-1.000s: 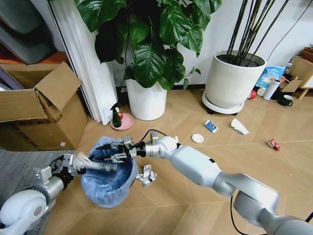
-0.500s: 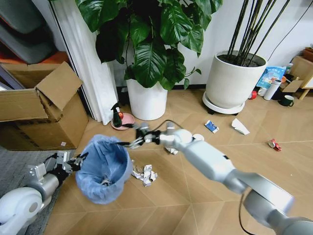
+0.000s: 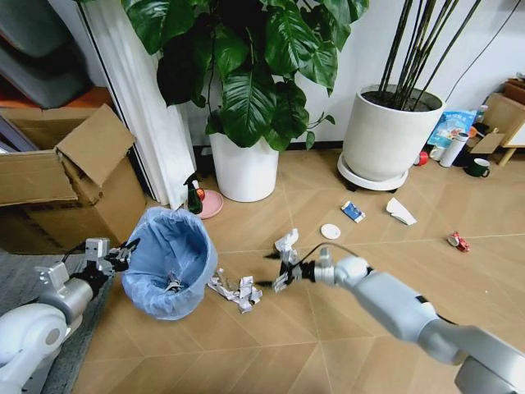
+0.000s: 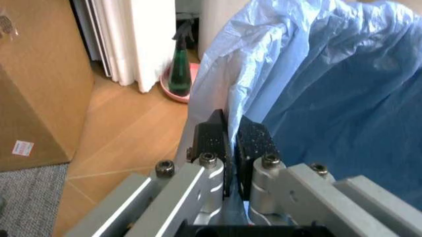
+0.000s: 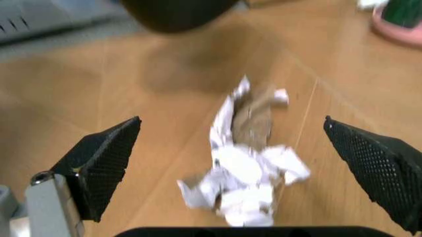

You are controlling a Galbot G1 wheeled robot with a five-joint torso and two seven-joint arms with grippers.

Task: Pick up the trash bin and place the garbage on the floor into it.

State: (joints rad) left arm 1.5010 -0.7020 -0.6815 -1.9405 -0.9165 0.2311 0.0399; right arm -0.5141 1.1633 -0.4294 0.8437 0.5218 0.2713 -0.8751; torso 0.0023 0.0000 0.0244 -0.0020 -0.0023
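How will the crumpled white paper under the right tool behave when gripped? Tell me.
The crumpled white paper looks light and floppy, so it will probably squash between the open right tool. Its loose, ragged flaps may tear or trail. It seems unlikely to roll on the wood floor.

— Where's the trash bin (image 3: pixel 170 263)?
— Held by its rim in the left tool, its crinkly light blue liner open, some white scraps inside.
— And the garbage?
— Crumpled white paper (image 3: pixel 236 290) just beside the bin, another white wad (image 3: pixel 286 242) near it. Farther off: a white disc (image 3: pixel 330 231), a blue packet (image 3: pixel 353 212), a white wrapper (image 3: pixel 400 211), a red packet (image 3: pixel 458 240).
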